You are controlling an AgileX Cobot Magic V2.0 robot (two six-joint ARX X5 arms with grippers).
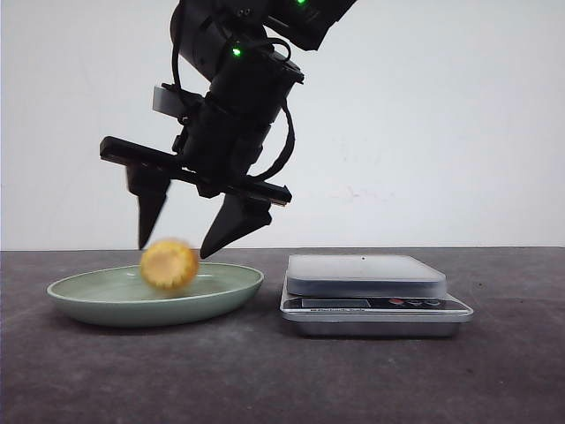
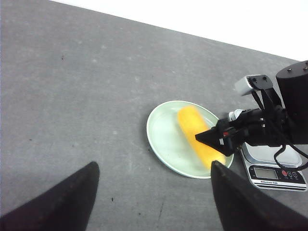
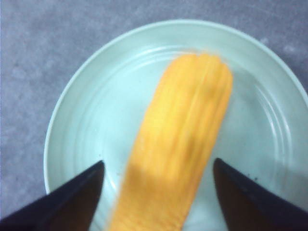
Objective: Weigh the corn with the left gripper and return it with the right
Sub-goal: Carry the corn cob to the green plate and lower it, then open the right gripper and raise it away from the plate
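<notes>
Pale green, the plate sits on the left of the dark tabletop, and the corn lies in its hollow, blurred as if rolling or just let fall; I judge it has been weighed and this is the return. Above it hangs the right gripper, fingers spread wide to either side of the cob and clear of it, holding nothing. From its own wrist view the corn runs lengthwise between the two dark fingertips, untouched by either. Right of the plate, close by, the scale stands with a bare platform. The left gripper is pulled well back on the left, fingers wide apart and empty, looking down at plate and corn from a distance.
</notes>
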